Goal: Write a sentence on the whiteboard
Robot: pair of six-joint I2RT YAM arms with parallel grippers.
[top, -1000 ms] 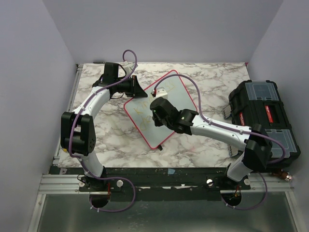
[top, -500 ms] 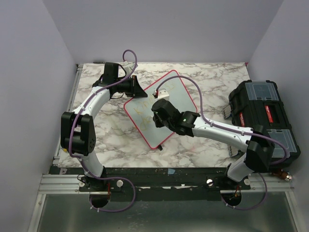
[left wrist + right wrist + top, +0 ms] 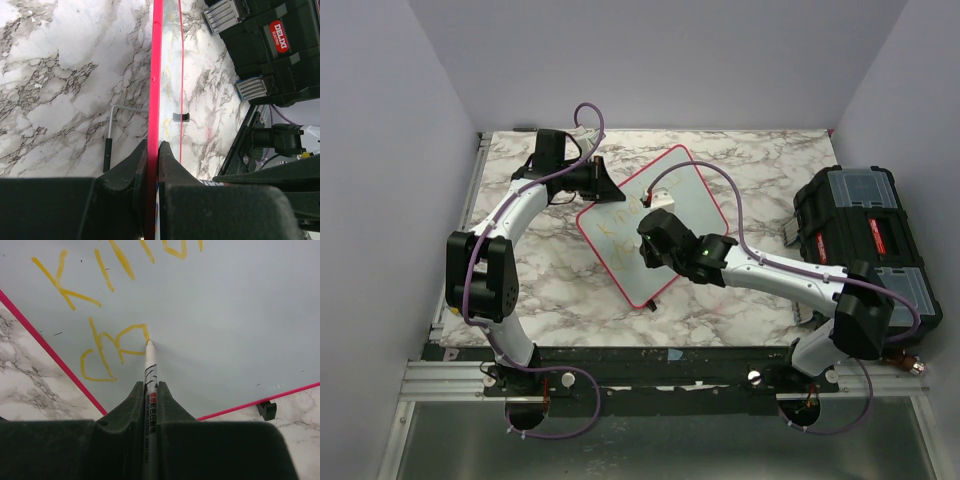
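Your left gripper (image 3: 153,145) is clamped on the far left edge of the whiteboard (image 3: 690,195), which is propped up at a slant over the middle of the table (image 3: 740,165). Your right gripper (image 3: 149,385) is clamped on a marker (image 3: 149,367), its tip touching the board at the second yellow line. The sentence (image 3: 59,285) starts "Ki", and the rest is cut off or too faint to read.

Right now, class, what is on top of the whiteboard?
Two lines of yellow letters, and the marker, tip at the second line, held in the right gripper. From above, that arm hides some writing; the left gripper clamps the whiteboard's edge.
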